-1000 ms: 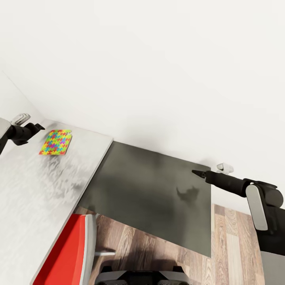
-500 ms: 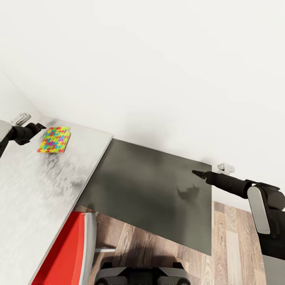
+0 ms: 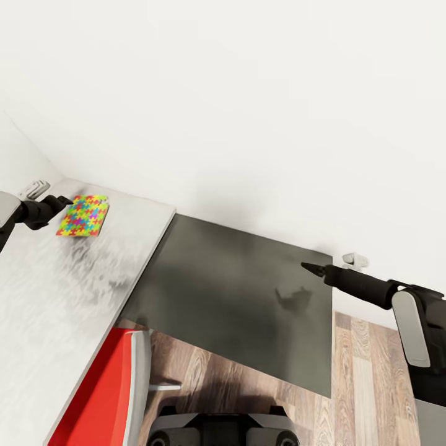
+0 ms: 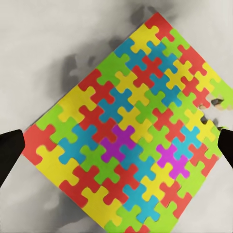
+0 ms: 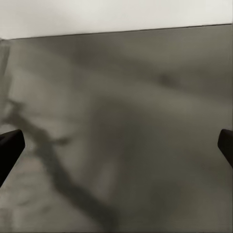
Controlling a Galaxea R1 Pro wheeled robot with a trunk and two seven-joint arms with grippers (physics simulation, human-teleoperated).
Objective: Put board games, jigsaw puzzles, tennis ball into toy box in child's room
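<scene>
Bright, thin and probably stiff, the jigsaw puzzle [image 4: 128,133] lies flat on the desk [image 3: 56,297] between the left end effector's [image 4: 116,145] spread fingers, best pinched at an edge.

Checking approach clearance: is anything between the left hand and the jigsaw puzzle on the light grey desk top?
Nothing visible. The jigsaw puzzle lies flat on the table, and the left hand looks straight at it with its fingers spread wide to either side, bare grey surface around the slab.
</scene>
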